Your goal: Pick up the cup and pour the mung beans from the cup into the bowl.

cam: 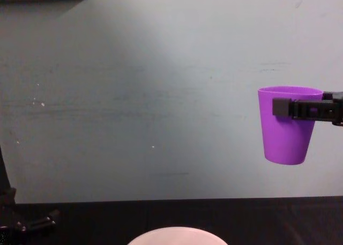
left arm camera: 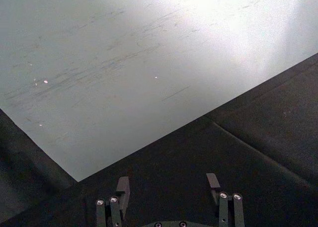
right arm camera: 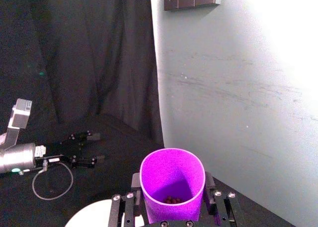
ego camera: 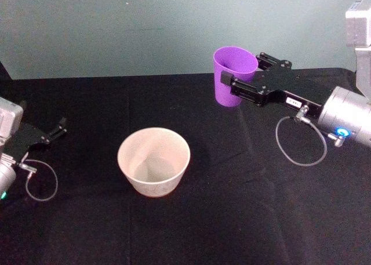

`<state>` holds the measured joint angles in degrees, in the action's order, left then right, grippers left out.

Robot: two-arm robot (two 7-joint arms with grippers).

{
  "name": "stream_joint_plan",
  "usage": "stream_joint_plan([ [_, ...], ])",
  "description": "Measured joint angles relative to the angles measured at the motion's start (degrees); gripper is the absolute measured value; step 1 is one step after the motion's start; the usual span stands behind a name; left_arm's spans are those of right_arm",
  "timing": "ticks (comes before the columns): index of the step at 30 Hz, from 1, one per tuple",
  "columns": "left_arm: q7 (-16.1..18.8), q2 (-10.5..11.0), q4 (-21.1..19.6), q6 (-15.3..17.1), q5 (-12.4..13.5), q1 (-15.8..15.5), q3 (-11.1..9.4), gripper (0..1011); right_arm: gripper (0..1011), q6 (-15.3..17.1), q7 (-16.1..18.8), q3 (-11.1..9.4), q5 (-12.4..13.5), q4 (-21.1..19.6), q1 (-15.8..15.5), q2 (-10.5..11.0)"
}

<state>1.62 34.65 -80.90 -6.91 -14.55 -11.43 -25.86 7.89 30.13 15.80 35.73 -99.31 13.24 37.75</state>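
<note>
My right gripper [ego camera: 236, 78] is shut on the purple cup [ego camera: 232, 75], holding it upright well above the black table, back and to the right of the bowl [ego camera: 153, 161]. From the chest view the cup [cam: 286, 124] hangs high in the air with the gripper's fingers [cam: 300, 108] across its upper wall. Down inside the cup [right arm camera: 172, 182] a small heap of mung beans [right arm camera: 172, 199] lies on the bottom. The white bowl stands mid-table with nothing in it, and its rim [cam: 177, 236] peeks in low. My left gripper [ego camera: 59, 127] rests open at the table's left side.
A black cloth [ego camera: 232, 218] covers the table, with a pale wall [ego camera: 145, 27] close behind it. Cable loops [ego camera: 301, 140] hang from both wrists. In the right wrist view the left arm [right arm camera: 30, 155] shows farther off.
</note>
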Motion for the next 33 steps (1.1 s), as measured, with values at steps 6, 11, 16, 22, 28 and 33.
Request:
stream_joint_plan([
  [6, 0.0, 0.0, 0.0, 0.0, 0.0, 0.0, 0.0, 1000, 723, 0.0, 0.0, 0.0, 0.0, 0.0, 0.0, 0.0],
  [11, 0.0, 0.0, 0.0, 0.0, 0.0, 0.0, 0.0, 1000, 723, 0.0, 0.0, 0.0, 0.0, 0.0, 0.0, 0.0],
  [16, 0.0, 0.0, 0.0, 0.0, 0.0, 0.0, 0.0, 1000, 723, 0.0, 0.0, 0.1, 0.0, 0.0, 0.0, 0.1],
  [22, 0.0, 0.0, 0.0, 0.0, 0.0, 0.0, 0.0, 1000, 723, -1.2, -0.4, 1.6, -1.9, -0.1, 0.7, 1.4],
  [28, 0.0, 0.0, 0.0, 0.0, 0.0, 0.0, 0.0, 1000, 723, -2.5, -1.7, 3.2, -6.3, 0.1, 1.9, 1.9],
  [33, 0.0, 0.0, 0.0, 0.0, 0.0, 0.0, 0.0, 1000, 723, -3.5, -2.0, 4.9, -10.8, 0.9, 3.3, 1.6],
])
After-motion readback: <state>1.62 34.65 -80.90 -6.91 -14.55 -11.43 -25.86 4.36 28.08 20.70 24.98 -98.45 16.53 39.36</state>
